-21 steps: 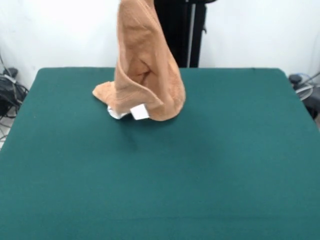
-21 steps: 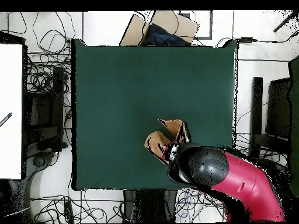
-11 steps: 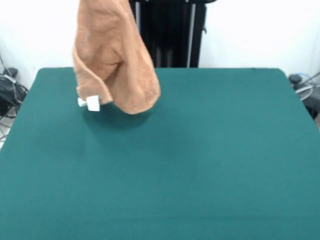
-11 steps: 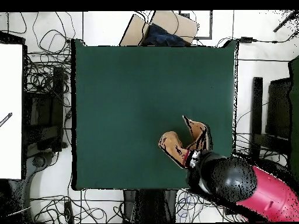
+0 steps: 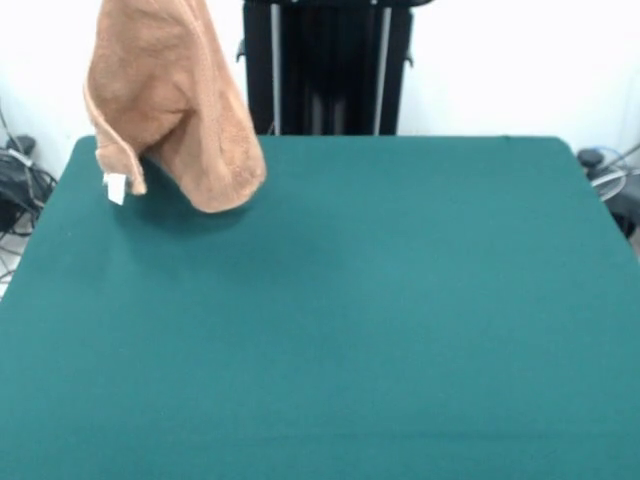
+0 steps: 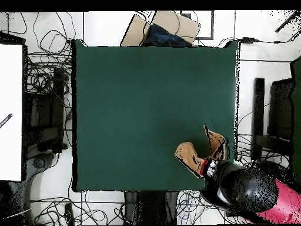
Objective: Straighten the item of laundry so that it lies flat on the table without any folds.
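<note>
Towel (image 5: 175, 110), 1 item, orange-tan, white tag, hanging bunched above the table (image 5: 400, 320) near its corner, lifted presumably for respreading; gripper hidden beyond the frame top, closed on the towel.

The orange-tan towel (image 5: 170, 100) hung bunched in the air above the far left corner of the green desk (image 5: 350, 330), its top running out of the frame. A small white tag (image 5: 115, 188) dangled from its lower left edge. The towel's rounded bottom hung just above the cloth, casting a faint shadow.
</note>
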Robot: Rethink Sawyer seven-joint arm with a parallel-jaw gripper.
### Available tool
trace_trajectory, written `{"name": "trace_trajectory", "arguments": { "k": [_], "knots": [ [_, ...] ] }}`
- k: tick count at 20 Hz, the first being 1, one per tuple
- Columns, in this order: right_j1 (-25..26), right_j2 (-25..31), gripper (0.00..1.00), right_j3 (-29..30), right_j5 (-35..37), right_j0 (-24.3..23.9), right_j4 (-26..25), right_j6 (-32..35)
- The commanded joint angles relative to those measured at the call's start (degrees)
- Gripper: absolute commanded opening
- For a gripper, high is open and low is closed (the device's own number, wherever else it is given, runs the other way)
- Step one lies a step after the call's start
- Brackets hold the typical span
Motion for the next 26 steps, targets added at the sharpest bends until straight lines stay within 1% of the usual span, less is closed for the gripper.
{"name": "trace_trajectory", "arguments": {
  "k": [1,3,5,6,9,11,13,15,17,19,26],
  "knots": [
    [-4.34,3.80,0.00,1.94,4.40,1.36,-3.02,-12.46],
    [-5.04,4.02,0.00,0.38,6.49,2.86,-4.09,-11.10],
    [-1.75,6.22,0.00,-1.05,5.23,4.93,-5.20,-8.87],
    [0.92,7.50,0.00,-1.49,3.11,6.20,-5.75,-7.39],
    [8.15,10.37,0.00,0.16,-12.24,8.64,-5.16,-4.39],
    [12.41,11.54,0.00,0.40,-16.61,9.61,-3.81,-3.31],
    [15.52,12.69,0.00,0.56,-18.81,10.00,-2.82,-2.95],
    [18.10,12.57,0.00,0.01,-20.10,10.99,-3.93,-1.38],
    [20.01,12.52,0.00,0.19,-21.38,11.21,-4.31,-0.21],
    [20.76,12.72,0.00,0.59,-22.65,10.90,-4.38,0.31],
    [24.39,14.74,0.00,-0.33,-26.12,9.73,-4.70,0.22]
  ]
}}
